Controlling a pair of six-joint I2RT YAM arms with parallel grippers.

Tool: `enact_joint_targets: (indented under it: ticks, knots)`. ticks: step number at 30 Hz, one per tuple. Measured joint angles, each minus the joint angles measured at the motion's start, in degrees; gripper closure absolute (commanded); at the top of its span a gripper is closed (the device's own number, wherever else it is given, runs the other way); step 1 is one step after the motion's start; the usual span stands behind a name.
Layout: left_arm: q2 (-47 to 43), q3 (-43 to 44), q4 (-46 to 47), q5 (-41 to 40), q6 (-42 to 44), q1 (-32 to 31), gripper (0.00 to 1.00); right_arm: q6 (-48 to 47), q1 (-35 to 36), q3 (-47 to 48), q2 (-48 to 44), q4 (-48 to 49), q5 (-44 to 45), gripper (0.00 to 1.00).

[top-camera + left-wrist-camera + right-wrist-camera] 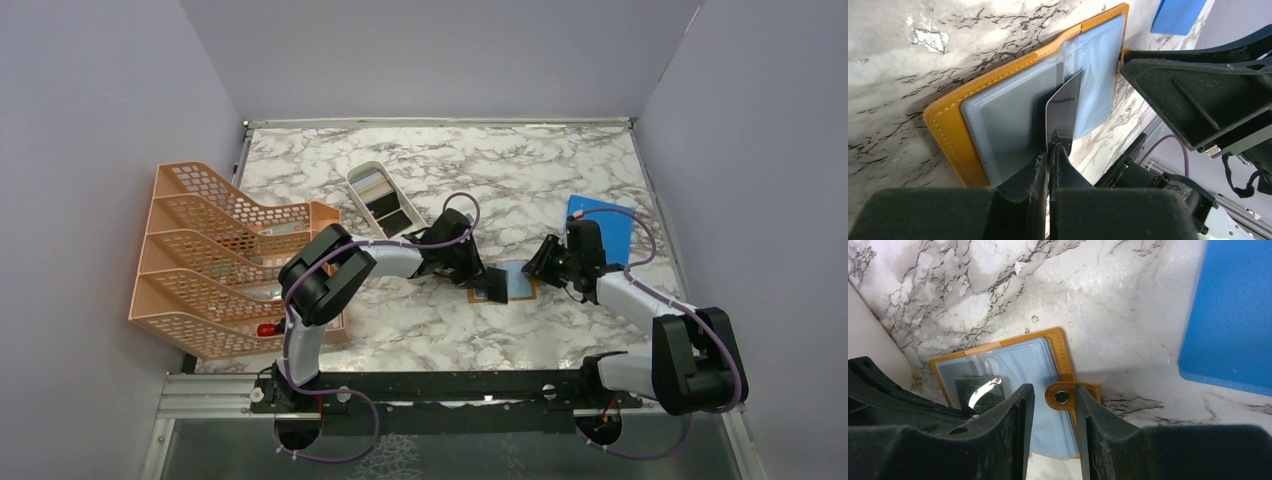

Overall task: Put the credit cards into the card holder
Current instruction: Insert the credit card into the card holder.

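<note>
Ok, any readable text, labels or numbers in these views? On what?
No legible text in any view.
On the black card: a faint printed line near its top, too blurred to read.
On the card holder, blue sheet and spare cards: no markings visible.

A: Table (520, 165), left side?
B: One peach mesh file rack (215, 255), multi-slot, at the left edge. One white oblong tray (360, 173), just beside it.
A: Right side?
B: One blue sheet (618, 222), flat on the marbled top.
</note>
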Motion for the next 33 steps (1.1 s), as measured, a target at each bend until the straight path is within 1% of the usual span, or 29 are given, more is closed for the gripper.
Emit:
enact_joint_targets:
  ticks: [8, 16, 22, 27, 33]
  knots:
    - [0.0, 1.3, -1.5, -0.2, 0.7, 0.0, 1.0, 0.0, 0.0, 0.0, 0.1, 0.1, -0.2, 0.6]
    - [1.5, 2.8, -1.1, -0.2, 0.4, 0.1, 1.0, 0.0, 0.0, 0.0, 0.1, 0.1, -0.2, 0.6]
    - [1.7, 3.0, -0.2, -0.5, 0.4, 0.1, 1.0, 0.0, 0.0, 0.0, 0.1, 0.2, -0.2, 0.6]
    - [1.7, 3.0, 0.7, -1.0, 0.3, 0.0, 0.98, 0.4, 0.0, -0.2, 0.1, 0.5, -0.3, 0.6]
    - [1.8, 3.0, 2.9, -2.6, -0.3, -0.5, 1.0, 0.5, 0.0, -0.2, 0.1, 0.7, -0.6, 0.6]
